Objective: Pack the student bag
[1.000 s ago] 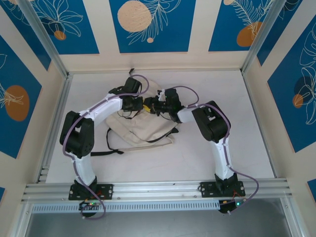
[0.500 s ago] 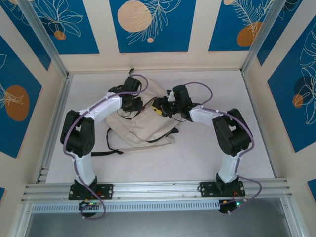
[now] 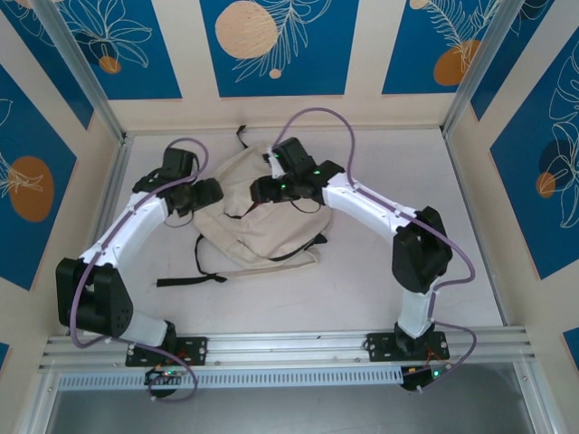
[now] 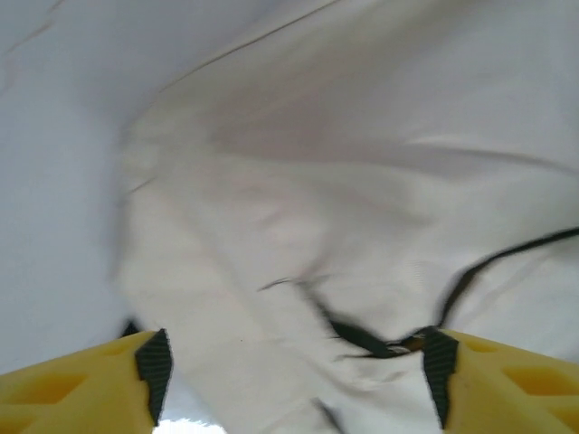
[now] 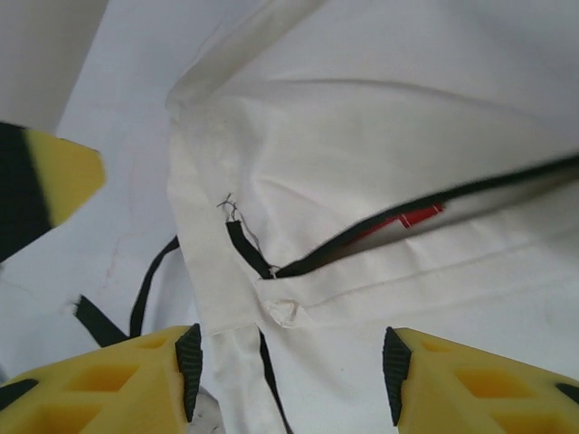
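The student bag (image 3: 262, 237) lies flat in the middle of the table (image 3: 362, 280), and its black straps (image 3: 192, 277) trail loose on the near-left side. It looks soft and light to me. The cloth is thin, creased and has no stiff frame, so I expect it to sag and fold when you lift one point. The straps are likely to drag or catch.

The left gripper (image 3: 208, 194) is at the left edge of the bag. In its wrist view the left gripper (image 4: 294, 371) has its fingers wide apart and holds nothing, with only cloth under it. The right gripper (image 3: 261, 190) is above the far part of the bag, and the right gripper (image 5: 289, 371) is also spread and empty.

Under it the black zipper (image 5: 434, 203) is partly open, and something red (image 5: 412, 217) shows inside. I judge the seam beside this zipper to be the best place to pinch, one side with each arm, because the cloth is doubled there.

The table is white, smooth and probably slippery, so the bag may slide. A metal rail (image 3: 289, 344) closes the near edge. Blue painted walls (image 3: 271, 45) stand on the left, right and far sides, with free room to the right.
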